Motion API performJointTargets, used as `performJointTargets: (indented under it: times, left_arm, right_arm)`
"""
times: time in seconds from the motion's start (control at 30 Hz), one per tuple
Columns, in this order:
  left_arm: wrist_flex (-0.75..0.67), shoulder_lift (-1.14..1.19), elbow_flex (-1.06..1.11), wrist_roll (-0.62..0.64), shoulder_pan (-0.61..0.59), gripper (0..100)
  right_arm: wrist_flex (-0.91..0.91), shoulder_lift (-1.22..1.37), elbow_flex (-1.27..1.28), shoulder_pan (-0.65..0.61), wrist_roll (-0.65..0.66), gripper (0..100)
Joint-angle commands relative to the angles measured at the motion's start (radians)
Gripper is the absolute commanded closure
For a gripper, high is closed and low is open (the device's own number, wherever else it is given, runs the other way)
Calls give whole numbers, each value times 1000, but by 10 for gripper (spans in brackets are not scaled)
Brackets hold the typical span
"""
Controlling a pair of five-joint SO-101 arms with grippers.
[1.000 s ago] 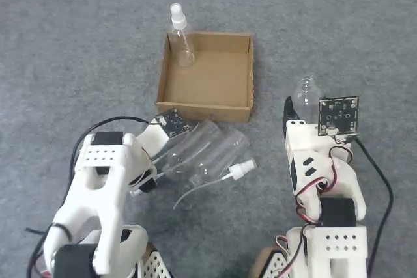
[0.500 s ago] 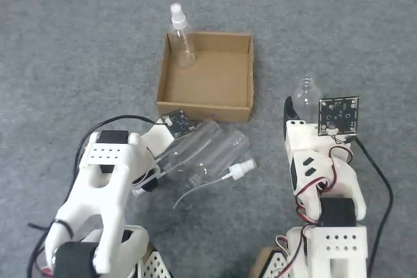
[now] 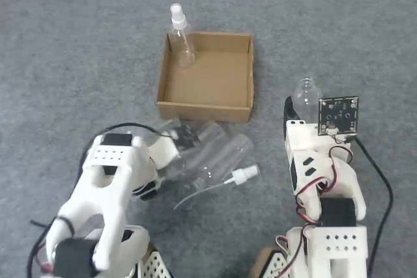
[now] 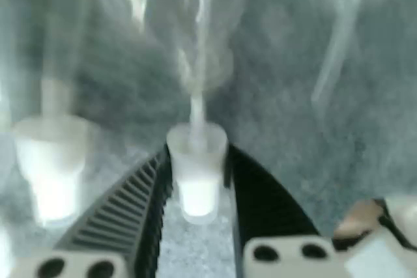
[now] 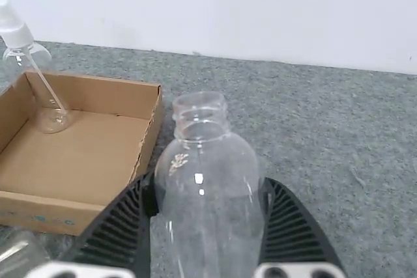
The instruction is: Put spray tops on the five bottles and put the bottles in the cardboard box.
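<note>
- Far side of the grey felt mat [image 3: 78,50]: the cardboard box [image 3: 205,76] is square, open-topped and low-walled, with a wide stretch of mat on either side of it.
- Inside the box's far left corner a capped bottle [image 3: 181,40] stands upright, its spray head above the rim.
- The near wall of the box is just beside two clear lying bottles [image 3: 218,151]. Their long axes run diagonally, from my left arm towards the box's near right corner.
- A loose spray top [image 3: 242,175] lies on the mat by those bottles, its thin dip tube curving back towards the arms.
- My left gripper [image 4: 195,180] is closed narrowly on a white spray top [image 4: 195,167], both jaws against its sides and the tube pointing away from the wrist. This view is blurred.
- My right gripper [image 5: 207,190] clamps an uncapped bottle [image 5: 207,180] of clear, rounded plastic. It is upright with the mouth up, and stands off the box's near right corner.
</note>
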Motion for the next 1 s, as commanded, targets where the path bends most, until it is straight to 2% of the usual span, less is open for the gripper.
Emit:
performJointTargets:
  times: [0.0,0.3,0.47,0.67,0.97]
  left_arm:
    - [80,12,2,-15,-2,950]
    - [133,12,-22,-15,-18,956]
    - [206,12,-136,-28,-117,956]
    - [333,12,-265,-150,-245,956]
    - [348,12,-325,-275,-420,953]
  right_arm:
    - [-27,-15,-3,4,0,944]
    - [-27,-19,5,-22,2,944]
    - [-27,-19,5,-22,2,944]
    - [-27,-19,5,-22,2,944]
    - [-27,-19,5,-22,2,944]
